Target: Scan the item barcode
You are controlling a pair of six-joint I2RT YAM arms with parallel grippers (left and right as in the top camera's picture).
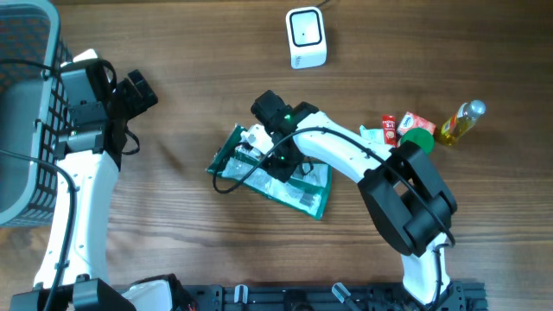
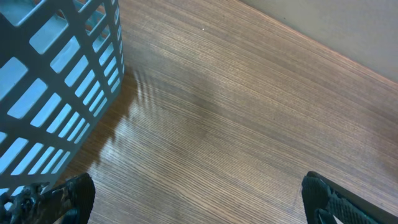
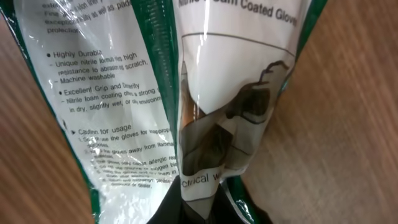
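The item is a clear and green plastic pack of nitrile foam coated gloves [image 1: 298, 186] lying mid-table; its printed face fills the right wrist view [image 3: 186, 81]. No barcode shows in any view. My right gripper [image 1: 262, 145] is down on the pack's middle, shut on a fold of its plastic [image 3: 208, 205]. A white scanner [image 1: 306, 37] stands at the back of the table. My left gripper [image 1: 143, 90] hovers open over bare wood at the left [image 2: 199, 199], holding nothing.
A grey mesh basket [image 1: 22, 104] stands at the far left, close beside the left gripper [image 2: 56, 81]. At the right lie a small red box [image 1: 390, 128], an orange carton [image 1: 420, 122], a green lid [image 1: 417, 138] and a yellow bottle [image 1: 460, 121].
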